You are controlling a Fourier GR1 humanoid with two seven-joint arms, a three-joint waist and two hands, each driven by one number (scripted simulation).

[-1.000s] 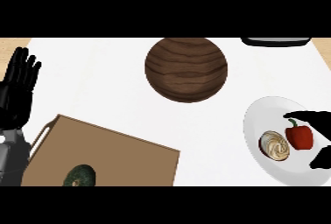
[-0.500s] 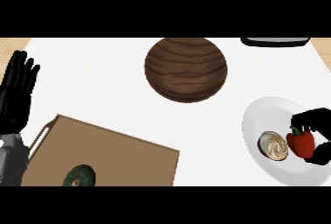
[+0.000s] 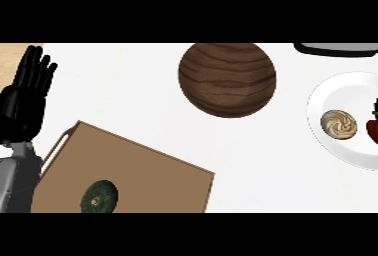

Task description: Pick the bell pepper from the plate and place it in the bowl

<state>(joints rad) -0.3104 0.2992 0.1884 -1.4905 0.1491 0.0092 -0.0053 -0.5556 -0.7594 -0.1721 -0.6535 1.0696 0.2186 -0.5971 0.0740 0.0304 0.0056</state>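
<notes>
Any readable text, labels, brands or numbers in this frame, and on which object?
None: no text shows anywhere.
Wooden bowl: wood grain only.
White plate: plain, holding a swirled pastry and the bell pepper.
Cutting board: unmarked.
Dark object at the top edge: no marking visible.

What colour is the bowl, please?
Dark brown, with wavy wood grain bands; the bowl shows in the head view.

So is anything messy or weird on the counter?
Nothing is spilled or broken. The red bell pepper sits on the white plate at the right edge, half cut off from view, beside a swirly bun. The wooden bowl is upright. The left hand rests open at the left.
</notes>
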